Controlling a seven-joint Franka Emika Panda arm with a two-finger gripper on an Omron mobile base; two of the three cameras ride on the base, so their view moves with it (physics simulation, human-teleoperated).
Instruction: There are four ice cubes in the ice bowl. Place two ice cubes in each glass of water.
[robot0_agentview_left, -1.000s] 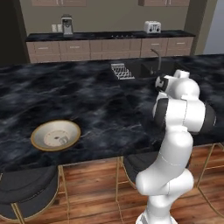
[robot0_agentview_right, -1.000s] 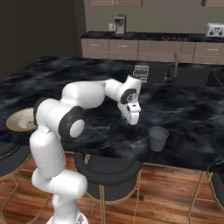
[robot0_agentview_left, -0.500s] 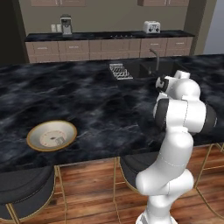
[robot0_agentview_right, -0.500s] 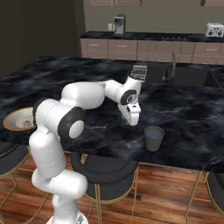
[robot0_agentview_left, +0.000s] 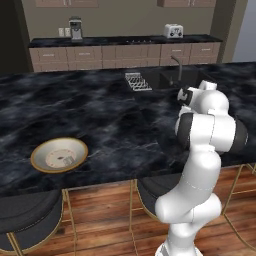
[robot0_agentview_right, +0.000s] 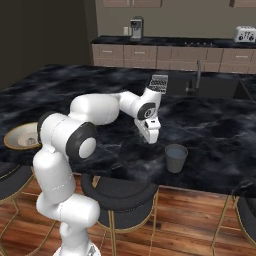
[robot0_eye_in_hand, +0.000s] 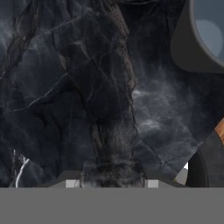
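The ice bowl, tan-rimmed and cream inside, sits near the front left of the black marble counter, with tiny pale ice cubes in it. Part of the bowl's rim shows behind my arm. One dark grey glass of water stands near the counter's front edge. My gripper hangs pointing down just left of that glass, a little above the counter. In the hand view the glass sits at the top right. The gripper is closed, with a clear ice cube between its fingertips.
A sink with a faucet and a dish rack lie at the counter's far side. Dark bar stools stand below the front edge. A toaster and a coffee machine sit on the back counter.
The whole picture slid slightly left early on, so the camera moved a little. The arm holds the same pose, and the gripper keeps holding the ice cube beside the glass.
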